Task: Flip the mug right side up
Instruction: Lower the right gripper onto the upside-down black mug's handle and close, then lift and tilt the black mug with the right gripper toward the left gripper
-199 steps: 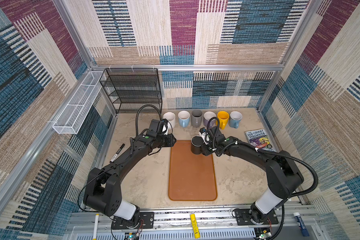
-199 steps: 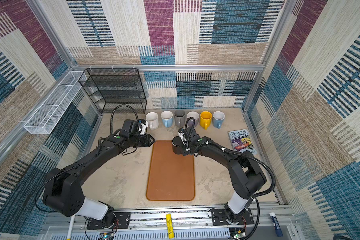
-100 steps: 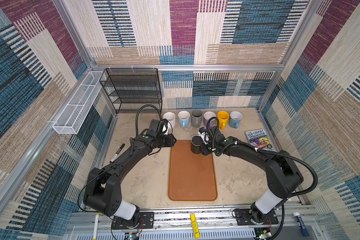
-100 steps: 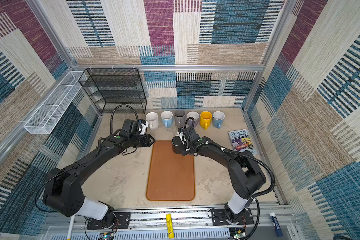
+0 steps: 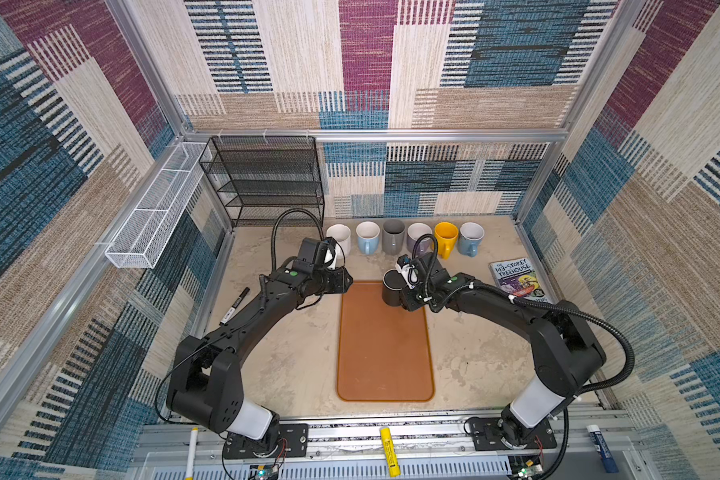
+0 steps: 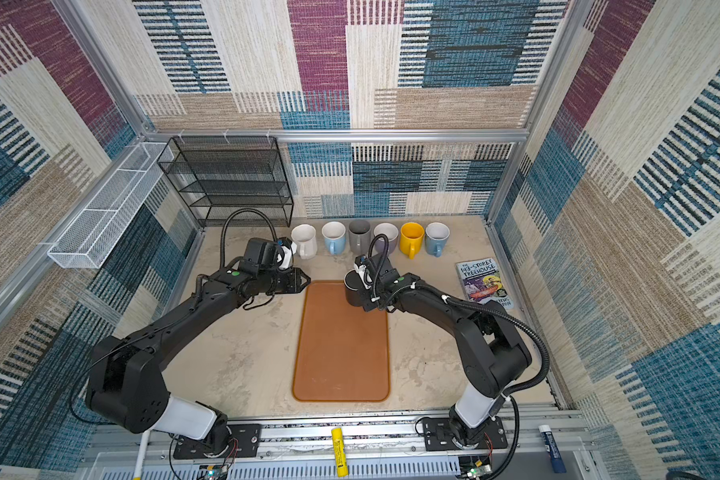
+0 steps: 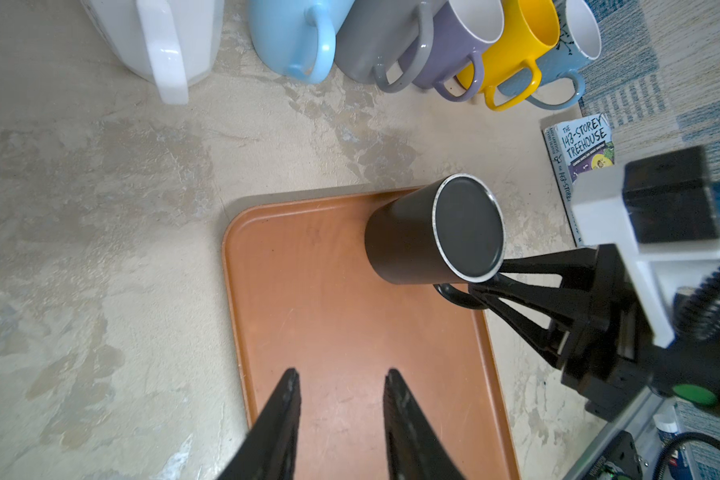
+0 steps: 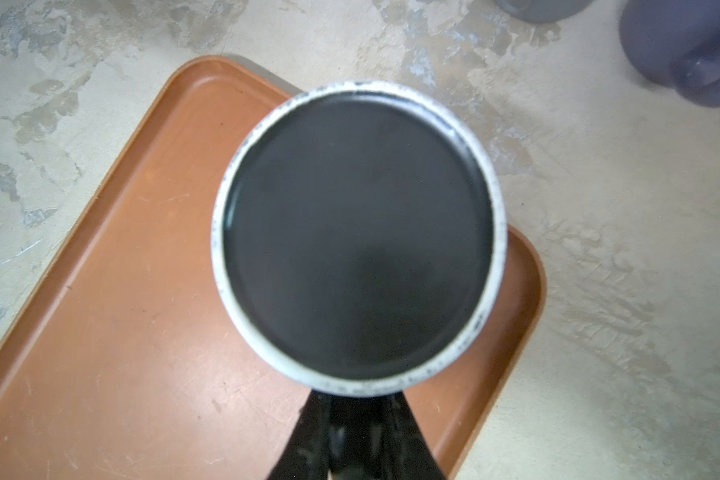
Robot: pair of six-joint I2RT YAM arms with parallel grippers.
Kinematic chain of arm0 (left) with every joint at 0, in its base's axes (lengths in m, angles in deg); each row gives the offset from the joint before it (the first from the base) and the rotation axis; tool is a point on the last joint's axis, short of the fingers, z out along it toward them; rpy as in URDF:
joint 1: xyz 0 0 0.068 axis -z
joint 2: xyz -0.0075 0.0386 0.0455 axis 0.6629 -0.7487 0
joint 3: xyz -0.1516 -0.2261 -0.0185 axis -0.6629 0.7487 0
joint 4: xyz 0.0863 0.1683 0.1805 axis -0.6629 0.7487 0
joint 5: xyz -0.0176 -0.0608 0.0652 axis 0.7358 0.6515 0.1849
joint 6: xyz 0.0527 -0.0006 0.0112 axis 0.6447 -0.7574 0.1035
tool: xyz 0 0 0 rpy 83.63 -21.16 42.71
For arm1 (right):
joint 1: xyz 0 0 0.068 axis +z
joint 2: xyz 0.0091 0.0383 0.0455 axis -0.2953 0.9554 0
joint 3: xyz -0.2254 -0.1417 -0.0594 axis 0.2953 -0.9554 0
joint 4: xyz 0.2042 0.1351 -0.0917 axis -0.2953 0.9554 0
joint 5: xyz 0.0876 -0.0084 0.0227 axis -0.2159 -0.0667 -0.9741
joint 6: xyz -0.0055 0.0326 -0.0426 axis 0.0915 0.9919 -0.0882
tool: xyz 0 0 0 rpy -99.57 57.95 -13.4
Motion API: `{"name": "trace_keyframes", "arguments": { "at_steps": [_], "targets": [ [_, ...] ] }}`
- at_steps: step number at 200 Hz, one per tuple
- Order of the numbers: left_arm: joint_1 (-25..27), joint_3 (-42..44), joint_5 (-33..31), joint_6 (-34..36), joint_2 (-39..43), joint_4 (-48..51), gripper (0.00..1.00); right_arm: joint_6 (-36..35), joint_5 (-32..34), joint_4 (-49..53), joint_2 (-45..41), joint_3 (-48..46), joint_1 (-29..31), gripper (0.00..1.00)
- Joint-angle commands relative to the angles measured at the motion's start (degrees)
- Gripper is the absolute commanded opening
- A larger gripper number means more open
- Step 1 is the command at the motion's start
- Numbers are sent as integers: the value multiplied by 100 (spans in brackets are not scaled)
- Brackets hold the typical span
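The left jaws stand parted and empty, hanging just above the far left corner of the orange tray [image 5: 385,361], which lies on the tabletop [image 5: 300,361]. On the tray's far right corner the black mug [image 5: 390,287] stands upside down. Its flat base with the pale unglazed ring faces up, and its handle [image 7: 454,296] points toward the right arm. The right jaws are clenched on that handle, low beside the mug's wall. The step in hand looks like the lift ahead of the flip. A handle grip is a thin hold (the whole body of the mug hangs off to one side), so the pinch should be firm and seated deep on the loop. The mug should go straight up until its rim clears the tray. The wrist can then roll a half turn over the open tray, away from the row of mugs [image 5: 393,239] close behind and the book [image 5: 516,276] to the right. It should be set down gently, mouth up and flat on the tray, and only then released.
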Motion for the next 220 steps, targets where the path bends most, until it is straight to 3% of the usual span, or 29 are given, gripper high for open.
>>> {"name": "trace_keyframes", "arguments": {
  "at_steps": [1,111,220],
  "targets": [
    [-2,-73,60,107,11,63,35,-46,-58,-166,1,51,1,18],
    [-5,-98,64,133,44,112,36,-105,-556,-467,-336,-65,1,3],
    [0,8,42,166,295,120,35,38,-1608,-1199,-658,-299,-67,0]
  ]
}}
